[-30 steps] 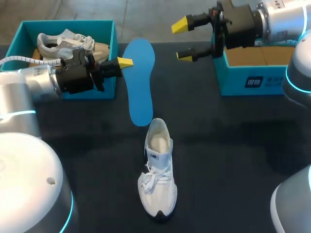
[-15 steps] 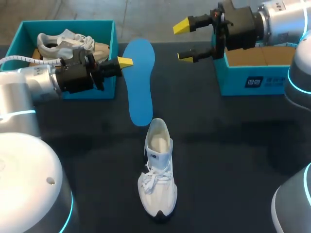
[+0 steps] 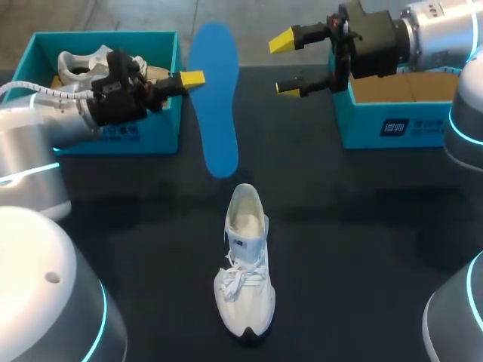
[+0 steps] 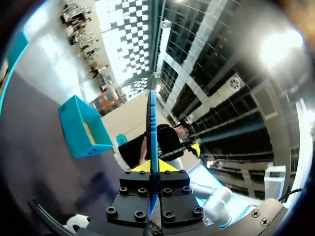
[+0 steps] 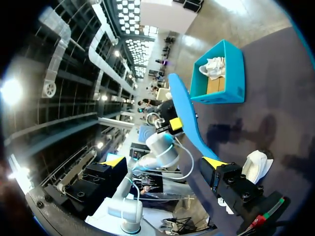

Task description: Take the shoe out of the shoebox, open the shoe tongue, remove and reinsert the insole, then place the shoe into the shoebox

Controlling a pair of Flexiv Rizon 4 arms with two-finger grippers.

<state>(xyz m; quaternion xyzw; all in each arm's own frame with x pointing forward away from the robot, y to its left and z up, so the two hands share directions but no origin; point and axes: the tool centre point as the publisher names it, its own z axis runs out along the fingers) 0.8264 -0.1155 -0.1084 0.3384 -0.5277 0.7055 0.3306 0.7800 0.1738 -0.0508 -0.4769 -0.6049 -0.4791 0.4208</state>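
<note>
A blue insole (image 3: 213,98) hangs in the air beside the left shoebox (image 3: 143,137), pinched at its edge by my left gripper (image 3: 193,78), which is shut on it. In the left wrist view the insole (image 4: 152,123) runs edge-on out from between the yellow tips of that gripper (image 4: 152,166). The white shoe (image 3: 245,264) lies on the table nearer the front, toe toward me, its mouth open. My right gripper (image 3: 287,64) stands open and empty above the table, left of the right shoebox (image 3: 377,124). From the right wrist the insole (image 5: 184,118) and shoe (image 5: 258,164) both show.
The left shoebox holds a second, beige-and-white shoe (image 3: 90,66), visible again in the right wrist view (image 5: 214,66). The right shoebox shows a bare cardboard floor. Dark tabletop (image 3: 362,226) stretches around the white shoe.
My left gripper has risen and swung toward the far edge, lifting the insole with it. The right arm and the white shoe have barely moved.
</note>
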